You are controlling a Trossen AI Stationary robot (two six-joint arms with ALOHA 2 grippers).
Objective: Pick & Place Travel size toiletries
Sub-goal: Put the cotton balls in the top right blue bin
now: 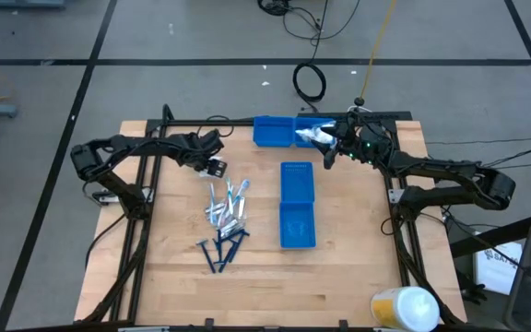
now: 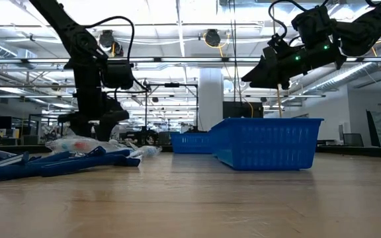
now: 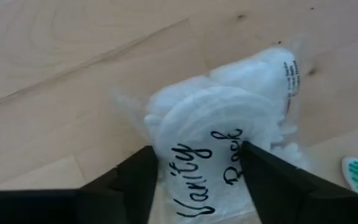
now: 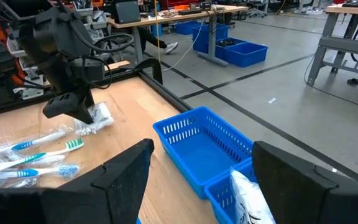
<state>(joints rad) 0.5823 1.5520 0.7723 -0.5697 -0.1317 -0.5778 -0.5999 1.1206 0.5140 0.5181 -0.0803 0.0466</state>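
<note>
My left gripper (image 3: 197, 163) is down at the far end of the toiletry pile (image 1: 229, 207), closing on a white "Vanity Pack" packet (image 3: 229, 112). In the right wrist view that gripper (image 4: 73, 107) shows with the packet (image 4: 98, 115) under its tip. White and light-blue toothbrushes (image 4: 30, 155) and dark blue razors (image 1: 221, 247) lie flat on the table. My right gripper (image 4: 204, 155) hangs open above the far blue bins, over a white packet (image 4: 247, 196) lying in one of them. My left gripper is closing on the white packet with its two fingers (image 3: 138, 180), which stand on either side of its printed end (image 3: 194, 186). It comes from above, pointing down. The packet's far end (image 3: 272, 74) reaches out over the wood; I cannot tell whether it rests there.
Two blue bins stand side by side at the far edge: an empty one (image 1: 270, 132) and one holding white packets (image 1: 312, 136). Two more blue bins run end to end down the table's middle. Dark frame rails border the left and right sides.
</note>
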